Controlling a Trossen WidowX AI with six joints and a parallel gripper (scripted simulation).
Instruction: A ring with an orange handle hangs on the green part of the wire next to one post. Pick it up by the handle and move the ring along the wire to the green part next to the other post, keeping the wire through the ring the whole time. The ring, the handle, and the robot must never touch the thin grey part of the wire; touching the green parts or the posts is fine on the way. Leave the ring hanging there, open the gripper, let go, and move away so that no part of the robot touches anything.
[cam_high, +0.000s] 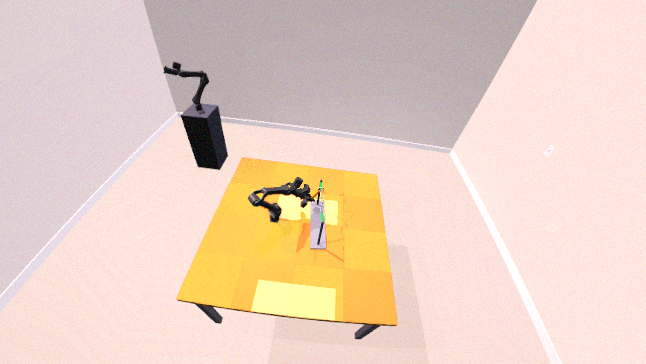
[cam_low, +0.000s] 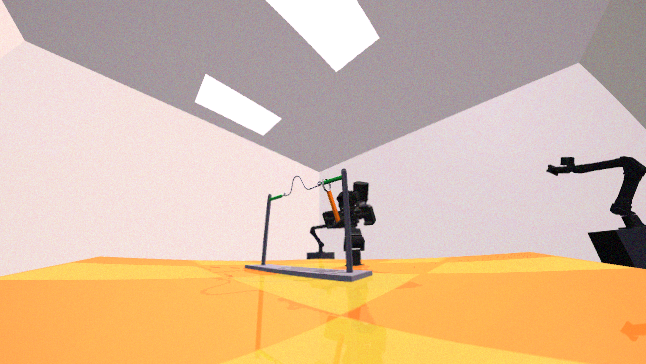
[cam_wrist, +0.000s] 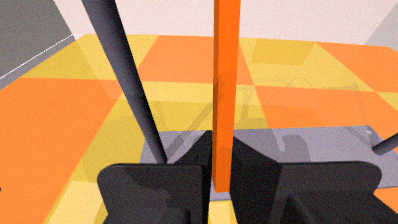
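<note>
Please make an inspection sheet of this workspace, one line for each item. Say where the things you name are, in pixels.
Surface: table (cam_high: 280, 265) (cam_low: 150, 315), orange and yellow patches.
Job's things: wire frame (cam_high: 318, 241) (cam_low: 347, 230) upright on the table; orange handle (cam_low: 333, 206) (cam_wrist: 226, 90) slants down from the ring near one post, by a green part.
Clutter: nothing seen.
Gripper: gripper (cam_wrist: 215, 135) shut on the orange handle's lower part.
Cables: nothing seen.
Surroundings: second arm (cam_high: 202, 80) (cam_low: 626, 167) on a dark pedestal (cam_high: 218, 111) (cam_low: 595, 250); plain walls.
</note>
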